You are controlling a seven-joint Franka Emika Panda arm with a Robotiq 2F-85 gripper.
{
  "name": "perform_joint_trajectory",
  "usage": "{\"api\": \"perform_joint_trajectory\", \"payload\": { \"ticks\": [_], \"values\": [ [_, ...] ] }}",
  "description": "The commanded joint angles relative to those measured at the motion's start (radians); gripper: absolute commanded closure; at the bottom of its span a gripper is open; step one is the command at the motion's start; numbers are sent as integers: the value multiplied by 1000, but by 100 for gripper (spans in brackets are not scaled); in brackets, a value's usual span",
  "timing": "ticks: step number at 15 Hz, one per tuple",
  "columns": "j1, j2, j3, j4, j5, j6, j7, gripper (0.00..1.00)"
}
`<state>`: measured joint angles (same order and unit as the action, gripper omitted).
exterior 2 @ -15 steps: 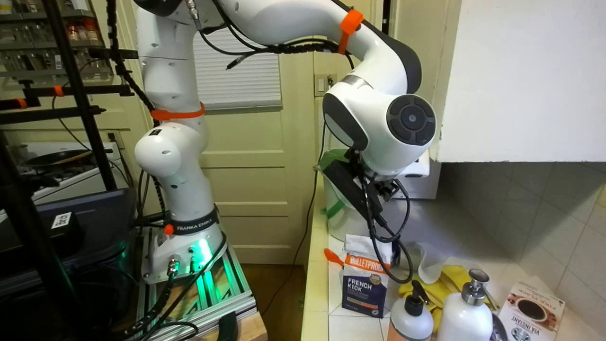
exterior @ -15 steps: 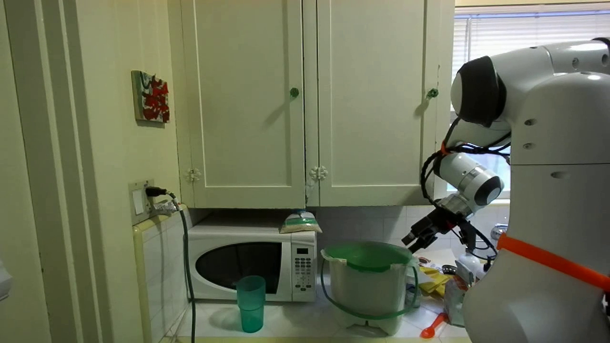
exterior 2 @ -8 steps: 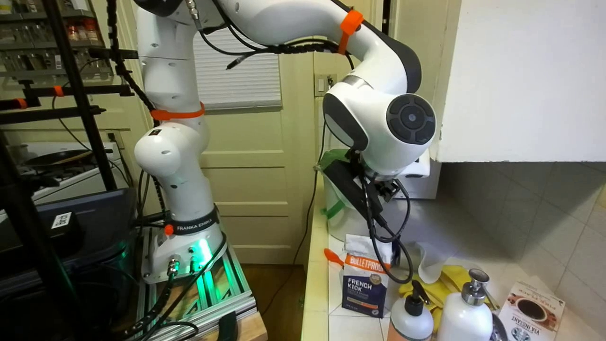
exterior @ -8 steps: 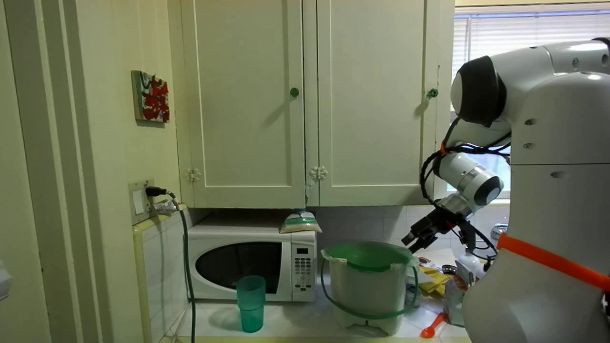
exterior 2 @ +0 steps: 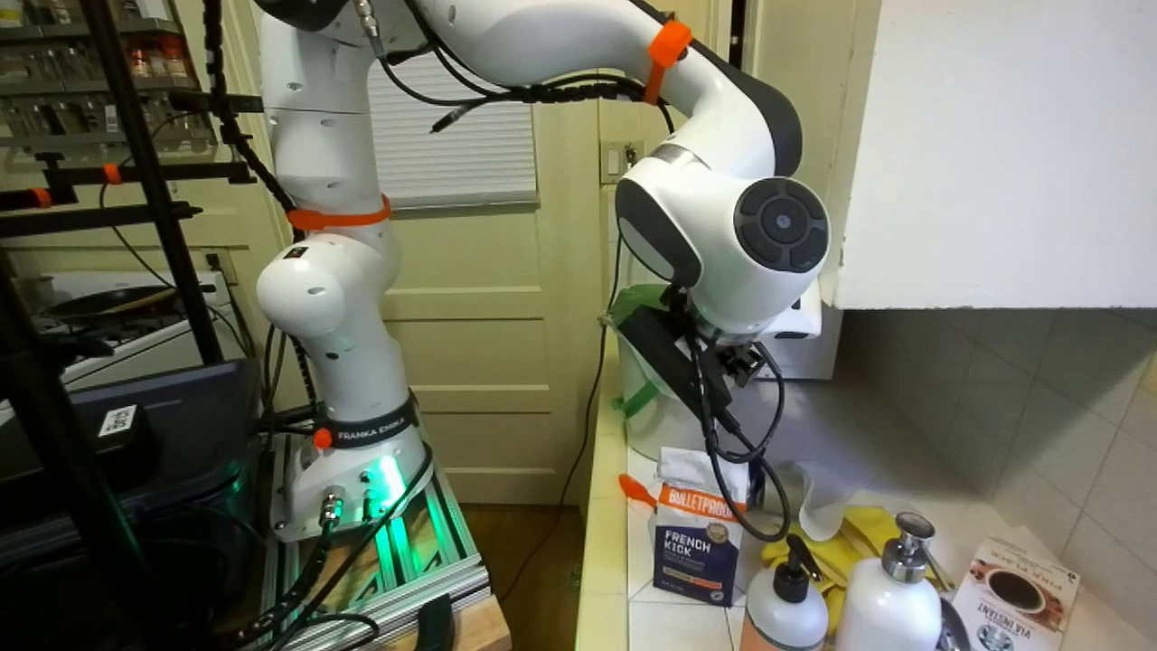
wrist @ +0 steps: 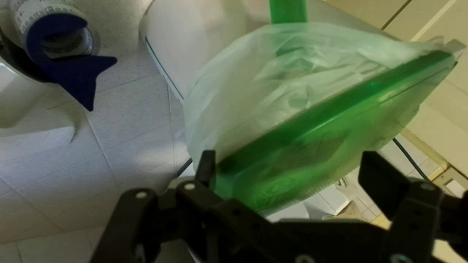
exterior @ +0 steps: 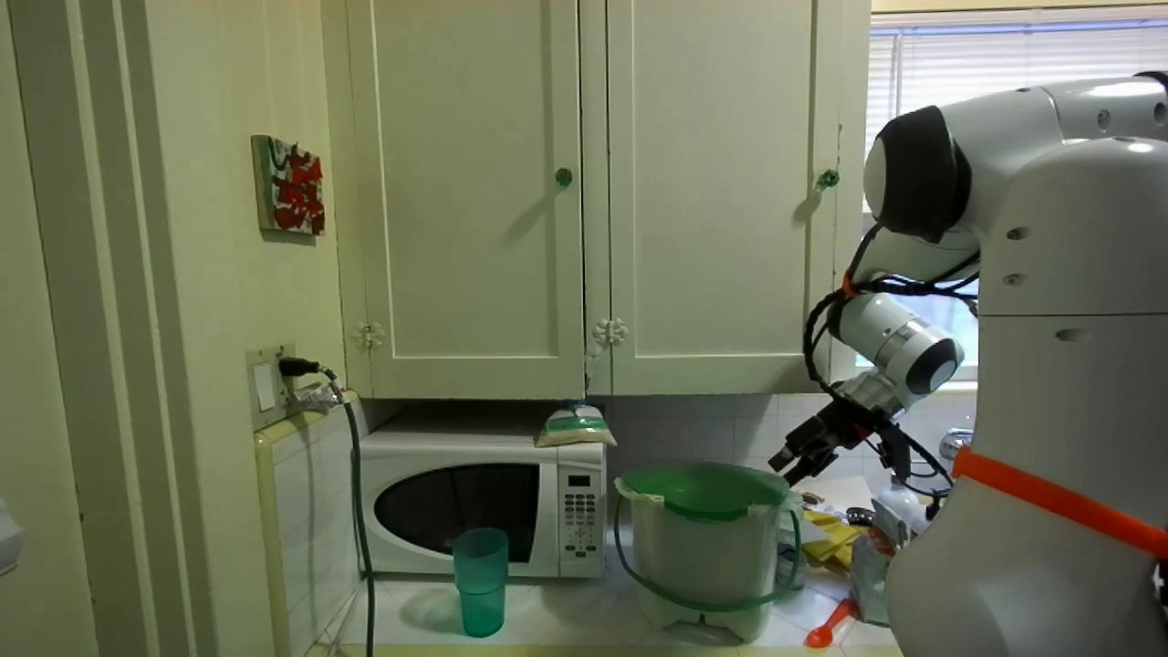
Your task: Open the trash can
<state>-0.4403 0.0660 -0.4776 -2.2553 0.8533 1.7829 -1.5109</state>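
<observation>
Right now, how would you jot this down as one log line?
task: open trash can | green lid: looks shut | hand: open, holding nothing, close to lid | contact: cannot tell

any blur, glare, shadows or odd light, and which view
In the wrist view, the dark fingers look out of focus, and pale sheen streaks the trash can's green top; in an exterior view, the teal cup throws a soft shadow on the counter; in an exterior view, green light glows on the robot's base.
</observation>
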Motion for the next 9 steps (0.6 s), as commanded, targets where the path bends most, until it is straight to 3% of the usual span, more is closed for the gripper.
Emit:
{"api": "perform_joint_trajectory", "payload": {
  "ticks": [1, 9],
  "values": [
    [-6, 24, 19, 13, 43, 24, 31, 0],
    [0, 22, 26, -10, 104, 66, 81, 0]
  ]
}}
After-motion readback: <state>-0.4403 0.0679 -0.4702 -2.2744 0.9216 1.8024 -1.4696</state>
